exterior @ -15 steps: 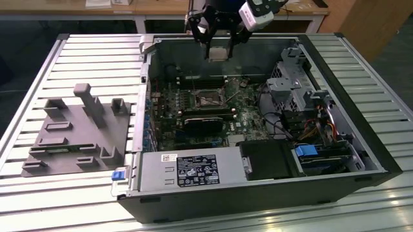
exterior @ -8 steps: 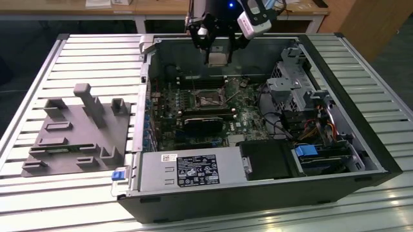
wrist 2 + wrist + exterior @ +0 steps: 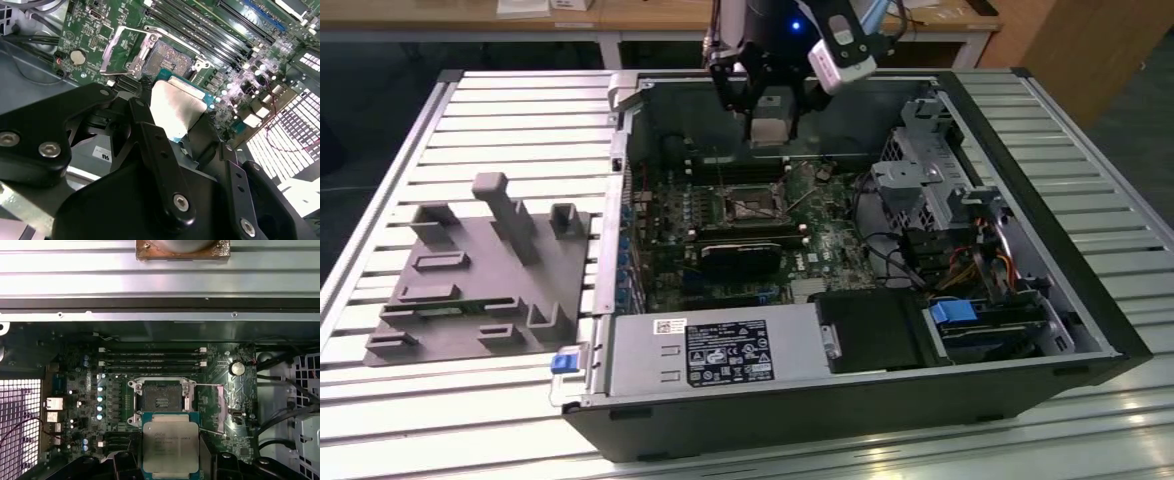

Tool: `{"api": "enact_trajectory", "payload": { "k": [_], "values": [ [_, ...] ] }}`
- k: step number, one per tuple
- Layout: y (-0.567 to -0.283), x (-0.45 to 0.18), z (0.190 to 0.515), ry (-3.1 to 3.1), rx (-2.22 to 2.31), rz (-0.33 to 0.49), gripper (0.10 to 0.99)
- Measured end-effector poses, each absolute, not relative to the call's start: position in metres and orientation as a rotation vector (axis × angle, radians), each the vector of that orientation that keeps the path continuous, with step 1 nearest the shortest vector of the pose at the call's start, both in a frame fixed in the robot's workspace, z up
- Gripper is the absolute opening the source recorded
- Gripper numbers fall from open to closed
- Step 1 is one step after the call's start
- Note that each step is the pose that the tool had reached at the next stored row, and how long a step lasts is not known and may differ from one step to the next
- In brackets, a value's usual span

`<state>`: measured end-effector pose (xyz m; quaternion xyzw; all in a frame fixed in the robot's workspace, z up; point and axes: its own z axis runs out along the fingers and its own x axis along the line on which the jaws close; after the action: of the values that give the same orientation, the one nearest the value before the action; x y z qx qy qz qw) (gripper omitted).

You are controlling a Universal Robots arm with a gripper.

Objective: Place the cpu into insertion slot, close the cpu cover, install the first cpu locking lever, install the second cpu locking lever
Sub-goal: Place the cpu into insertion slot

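Observation:
My gripper (image 3: 771, 105) hangs over the far part of the open computer case (image 3: 854, 400) and is shut on the cpu (image 3: 770, 130). In the first wrist view the cpu (image 3: 171, 447) is a square chip with a silvery top, held between black fingers (image 3: 125, 462). It sits above the motherboard, just short of the insertion slot (image 3: 161, 400), whose pin field lies bare. In the second wrist view the cpu (image 3: 175, 107) is tilted above the slot (image 3: 167, 57), and the cpu cover (image 3: 127, 50), a silvery frame, stands flipped open beside it. Thin wire locking levers (image 3: 210, 386) stick out unlatched.
A power supply (image 3: 720, 350) fills the case's near side, with a drive cage (image 3: 934, 180) and cables at the exterior view's right. Memory slots (image 3: 152, 357) lie beyond the socket. A black card (image 3: 736, 262) sits nearer. A grey fixture (image 3: 480, 270) rests on the slatted table (image 3: 520, 120).

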<state>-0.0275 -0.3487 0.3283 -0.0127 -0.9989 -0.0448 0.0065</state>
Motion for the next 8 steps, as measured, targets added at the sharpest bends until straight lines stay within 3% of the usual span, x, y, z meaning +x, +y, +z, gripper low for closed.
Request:
{"api": "enact_trajectory", "payload": {
  "k": [8],
  "values": [
    [-0.349, -0.028, 0.314, -3.125, -0.04, -0.14, 0.537]
  ]
}}
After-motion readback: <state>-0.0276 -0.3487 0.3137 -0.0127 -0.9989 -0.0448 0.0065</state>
